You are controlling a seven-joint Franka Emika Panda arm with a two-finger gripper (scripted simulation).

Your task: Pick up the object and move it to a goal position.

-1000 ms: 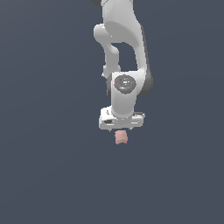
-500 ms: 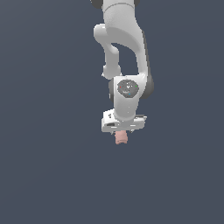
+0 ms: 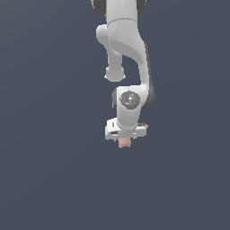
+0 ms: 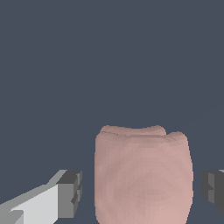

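The object [image 3: 124,143] is a small salmon-pink lump with rounded edges. It sits on the flat dark grey surface, just under the white hand of my gripper [image 3: 124,138]. In the wrist view the object [image 4: 143,175] fills the space between my two fingers, with the gripper [image 4: 141,189] straddling it. One grey fingertip [image 4: 70,192] and the other [image 4: 213,187] each stand a narrow gap away from the lump's sides. The jaws are open and do not touch it. The fingers are not distinct in the exterior view.
The white arm [image 3: 128,54] comes down from the top of the exterior view. The dark grey surface [image 3: 49,170] fills the rest of both views, with no other objects or goal marker showing.
The gripper has lowered straight down over the object, so less of the lump shows under the hand. The object has stayed in place.
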